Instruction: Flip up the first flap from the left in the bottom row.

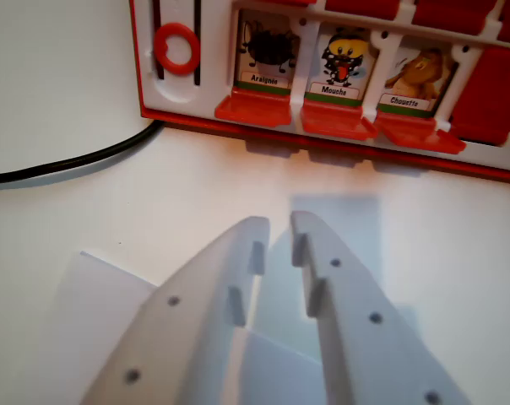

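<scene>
Matte white plastic end effector [279, 224], its tapered fingers narrowly parted and holding nothing, hovers above the white desk [61, 67] before a glossy red plastic game board [483, 101] with picture flaps [263, 51].

Bare white table [196, 181] is seen between the gripper [280, 226] and the red game board [339, 139]; this stretch is unobstructed. A black cable [78, 162] is laid across the left, ending at the board's near-left corner. Three flaps [335, 72] are folded down along the board's near edge, leaving the pictures behind them in view.
</scene>
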